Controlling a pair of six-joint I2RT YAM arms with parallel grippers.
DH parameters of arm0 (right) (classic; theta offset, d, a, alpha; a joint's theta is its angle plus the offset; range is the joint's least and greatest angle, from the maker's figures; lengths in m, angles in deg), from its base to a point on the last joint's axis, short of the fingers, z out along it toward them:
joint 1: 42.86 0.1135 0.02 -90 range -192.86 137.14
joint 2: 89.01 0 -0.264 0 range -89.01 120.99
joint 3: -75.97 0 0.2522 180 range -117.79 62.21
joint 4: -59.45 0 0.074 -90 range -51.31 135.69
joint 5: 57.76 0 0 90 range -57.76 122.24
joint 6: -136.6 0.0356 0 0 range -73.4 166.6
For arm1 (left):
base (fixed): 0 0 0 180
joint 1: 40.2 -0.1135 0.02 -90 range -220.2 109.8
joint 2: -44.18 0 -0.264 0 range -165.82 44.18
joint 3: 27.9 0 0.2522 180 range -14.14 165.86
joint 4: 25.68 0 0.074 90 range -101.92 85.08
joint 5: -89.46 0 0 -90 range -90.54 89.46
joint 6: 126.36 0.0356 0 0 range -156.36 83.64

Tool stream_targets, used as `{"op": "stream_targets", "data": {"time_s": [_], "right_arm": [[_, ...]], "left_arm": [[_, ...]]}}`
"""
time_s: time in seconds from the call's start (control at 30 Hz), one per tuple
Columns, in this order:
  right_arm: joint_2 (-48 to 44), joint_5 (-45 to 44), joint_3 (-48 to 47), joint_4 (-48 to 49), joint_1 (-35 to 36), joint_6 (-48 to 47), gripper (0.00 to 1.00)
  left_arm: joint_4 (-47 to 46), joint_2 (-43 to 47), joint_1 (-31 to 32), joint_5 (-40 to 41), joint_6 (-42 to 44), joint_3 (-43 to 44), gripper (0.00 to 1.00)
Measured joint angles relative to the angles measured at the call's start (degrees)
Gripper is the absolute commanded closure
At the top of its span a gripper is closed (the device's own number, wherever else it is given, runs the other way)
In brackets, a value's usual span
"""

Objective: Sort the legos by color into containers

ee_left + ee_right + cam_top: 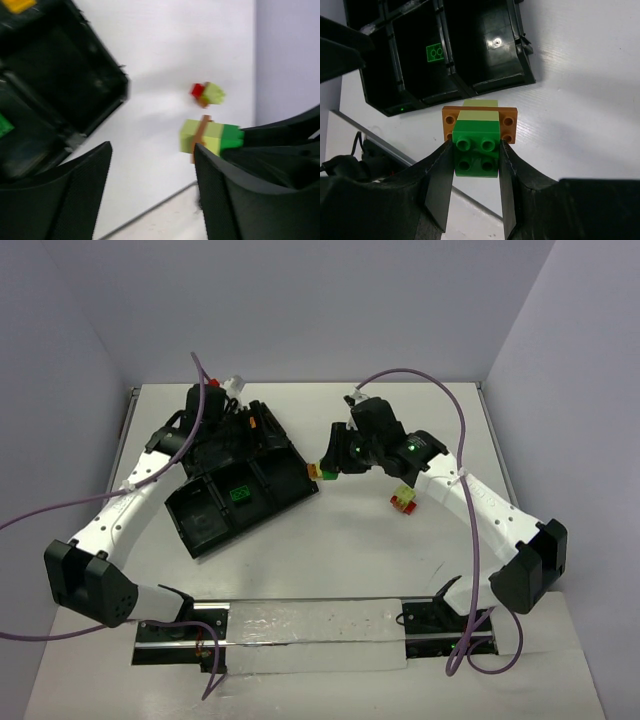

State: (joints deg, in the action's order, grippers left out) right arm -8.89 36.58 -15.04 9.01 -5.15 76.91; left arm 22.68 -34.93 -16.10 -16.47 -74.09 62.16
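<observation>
A stacked cluster (480,125) of green, orange and yellow-green legos is pinched at its green end by the right gripper (476,150), just beside the tray (490,86) corner. Its layers and studs show clearly only in the right wrist view. The top view shows the left fingers over the tray. The left wrist view shows the left gripper (150,150) spread and empty. A second cluster (404,500) lies on the white table (330,560), under grey walls (300,300).
</observation>
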Motion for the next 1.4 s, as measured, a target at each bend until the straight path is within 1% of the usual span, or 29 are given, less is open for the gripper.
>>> {"op": "stream_targets", "data": {"time_s": [0.13,0.2,0.33,0.53,0.73,1.03,1.2,1.4], "right_arm": [[0.09,-0.34,-0.35,-0.03,0.0,0.32,1.0],[0.28,-0.62,-0.35,-0.09,0.0,0.51,1.0],[0.52,-0.91,-0.35,-0.22,0.0,0.74,1.0],[0.57,-0.92,-0.37,-0.21,0.0,0.74,1.0],[0.57,-0.91,-0.37,-0.22,0.0,0.72,1.0],[0.57,-0.87,-0.38,-0.3,0.0,0.67,1.0],[0.57,-0.81,-0.46,-0.44,0.0,0.67,1.0],[0.59,-0.45,-0.74,-0.59,0.0,0.69,1.0]], "left_arm": [[-4.42,0.32,1.0,-2.92,-6.73,-3.75,0.43],[-6.29,0.62,1.7,-3.74,-10.2,-6.26,0.47],[-8.79,0.73,3.42,-5.3,-15.66,-9.67,0.5],[-12.78,0.21,7.36,-6.61,-20.07,-9.98,0.51],[-15.51,-0.42,8.08,-7.05,-21.62,-9.96,0.51],[-15.43,-4.24,9.24,-6.99,-21.01,-9.89,0.52],[-15.35,-4.31,9.24,-6.85,-20.29,-9.74,0.59],[-15.54,-4.31,9.24,-7.03,-20.09,-9.74,0.59]]}}
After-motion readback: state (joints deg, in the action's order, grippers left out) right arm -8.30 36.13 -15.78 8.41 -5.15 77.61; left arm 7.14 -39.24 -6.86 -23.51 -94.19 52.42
